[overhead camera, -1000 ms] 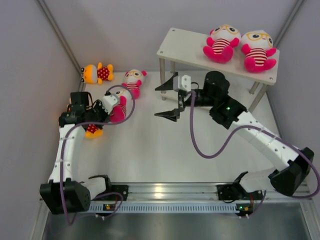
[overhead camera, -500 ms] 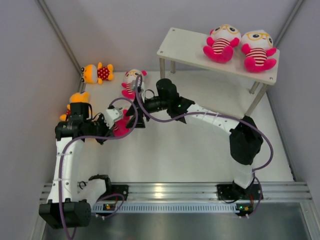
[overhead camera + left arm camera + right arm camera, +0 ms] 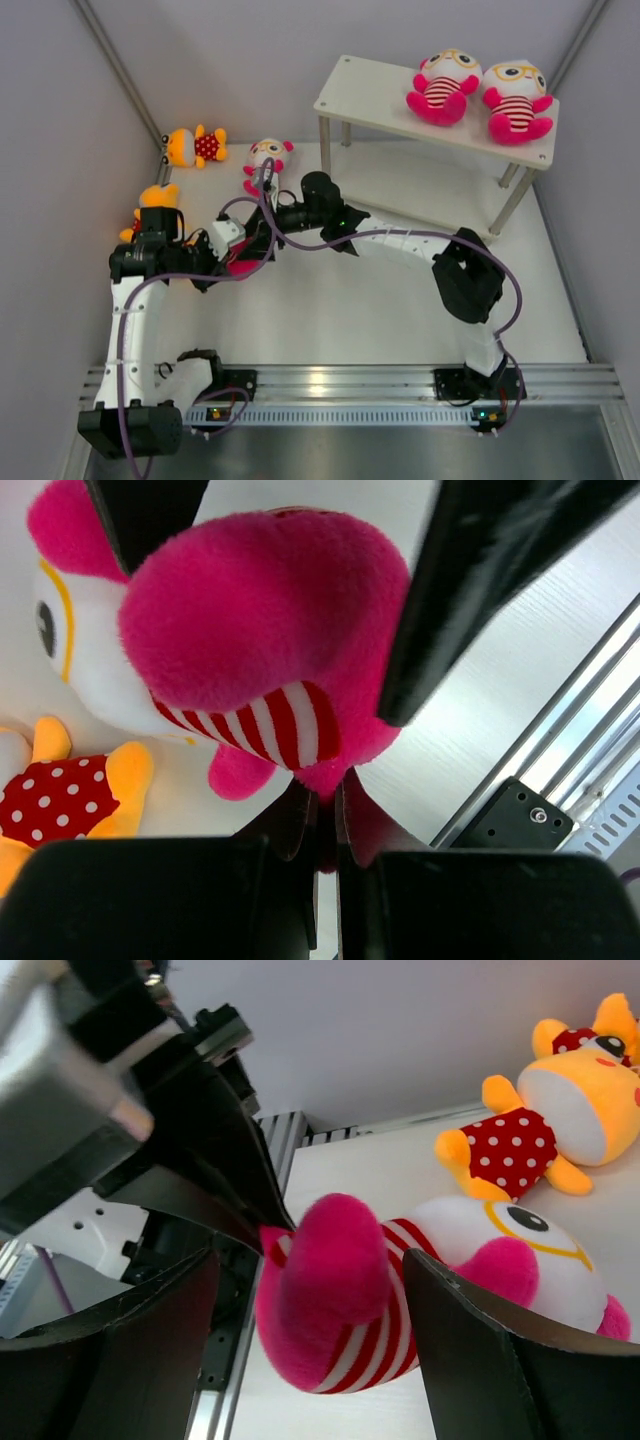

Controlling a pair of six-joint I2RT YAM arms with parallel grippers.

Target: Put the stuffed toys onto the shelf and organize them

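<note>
My left gripper (image 3: 226, 258) is shut on the bottom tip of a pink striped stuffed toy (image 3: 240, 256) and holds it low over the table; the pinch shows in the left wrist view (image 3: 328, 795). My right gripper (image 3: 258, 236) is open, with its fingers (image 3: 470, 1360) on either side of this toy's body (image 3: 335, 1295), not closed on it. Another pink toy (image 3: 266, 160) and an orange toy (image 3: 196, 147) lie at the back left. A second orange toy (image 3: 152, 200) lies partly under my left arm. Two pink toys (image 3: 442, 87) (image 3: 516, 100) sit on the shelf's top board (image 3: 365, 90).
The left wall (image 3: 60, 150) stands close to my left arm. The shelf's metal legs (image 3: 325, 140) stand behind my right arm. The aluminium rail (image 3: 340, 382) runs along the near edge. The shelf's lower tier is partly hidden in these views.
My right arm has swung left from beside the shelf and brought its open fingers around the pink toy. My left gripper has drawn back a little with that toy.
</note>
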